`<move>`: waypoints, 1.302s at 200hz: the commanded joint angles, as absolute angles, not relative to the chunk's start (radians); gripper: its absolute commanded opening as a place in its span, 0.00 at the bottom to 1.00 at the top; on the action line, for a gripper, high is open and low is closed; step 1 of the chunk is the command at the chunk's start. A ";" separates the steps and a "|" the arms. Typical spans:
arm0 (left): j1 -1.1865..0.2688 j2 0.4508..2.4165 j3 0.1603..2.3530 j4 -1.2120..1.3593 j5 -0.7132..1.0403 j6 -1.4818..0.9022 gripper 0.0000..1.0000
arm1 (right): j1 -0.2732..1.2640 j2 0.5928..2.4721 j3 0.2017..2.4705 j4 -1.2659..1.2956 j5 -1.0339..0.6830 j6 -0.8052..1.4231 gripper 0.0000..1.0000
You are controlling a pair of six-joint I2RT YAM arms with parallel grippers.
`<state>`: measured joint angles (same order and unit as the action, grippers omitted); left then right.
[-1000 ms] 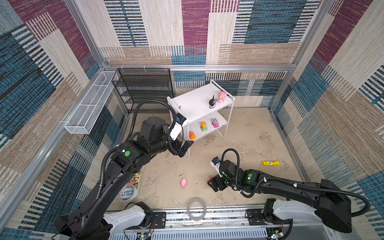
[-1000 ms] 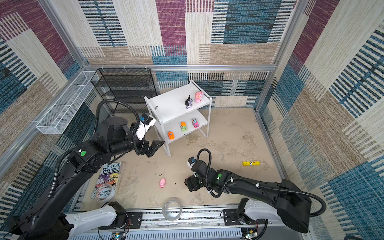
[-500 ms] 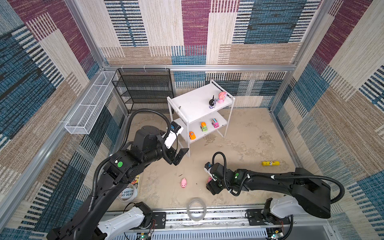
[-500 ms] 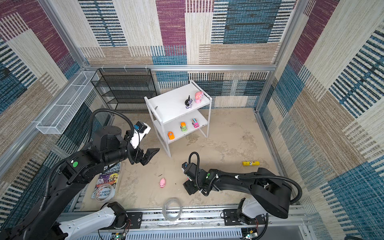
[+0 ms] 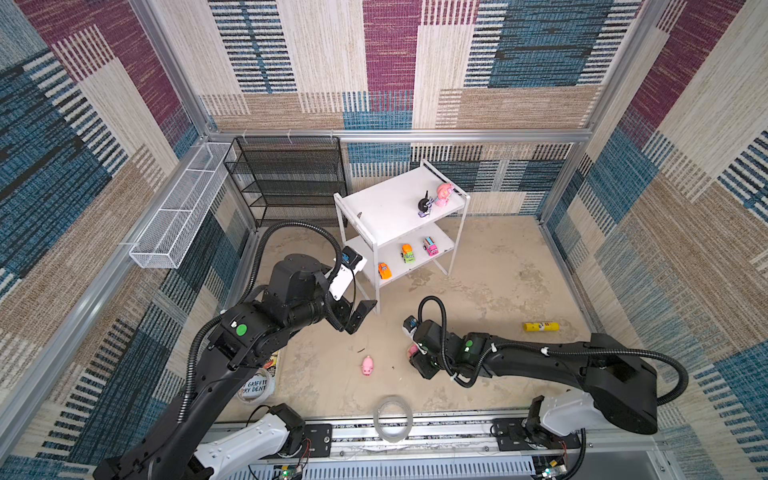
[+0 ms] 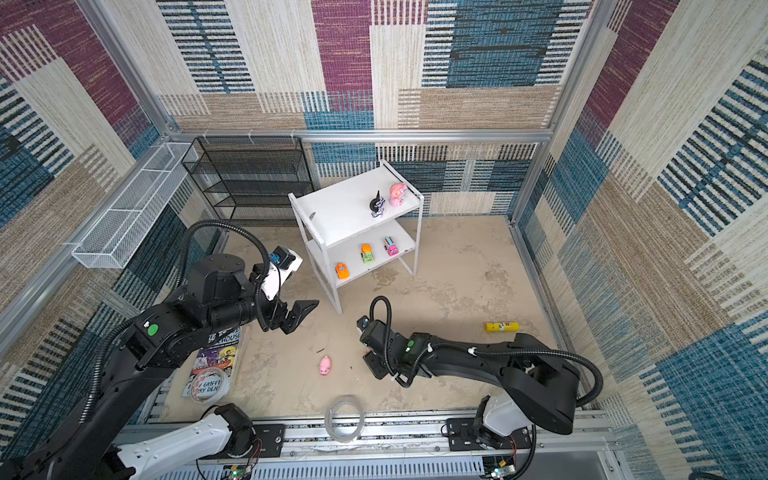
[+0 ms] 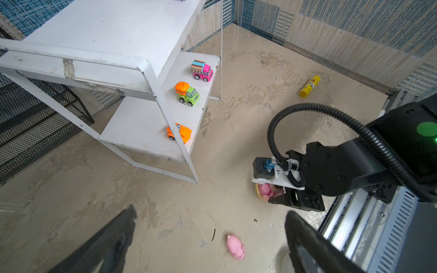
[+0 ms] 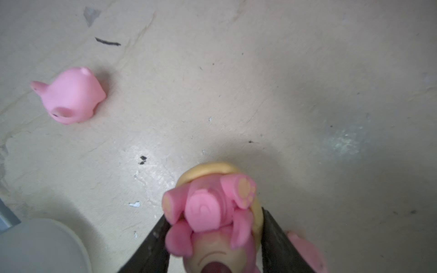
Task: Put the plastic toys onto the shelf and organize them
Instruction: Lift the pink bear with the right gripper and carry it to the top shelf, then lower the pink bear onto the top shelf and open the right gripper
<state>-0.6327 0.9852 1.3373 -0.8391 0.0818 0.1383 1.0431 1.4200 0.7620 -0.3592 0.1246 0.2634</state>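
Likely light, rigid, lumpy pink plastic bear figure — right gripper pinches its flanks; left gripper gapes empty at its ten o'clock.

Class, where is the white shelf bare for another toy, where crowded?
Top board: bare except its right end, where the black figure and pink figure crowd. Lower board: bare behind the orange car, green car and pink car along the front.

Bear mostly unseen
Pink bear blurred, cut off at the edge; right gripper covers it from above
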 commanded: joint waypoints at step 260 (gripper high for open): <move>-0.567 0.916 1.254 -0.763 0.103 0.183 0.99 | 0.818 1.863 2.192 -0.839 0.379 -0.007 0.41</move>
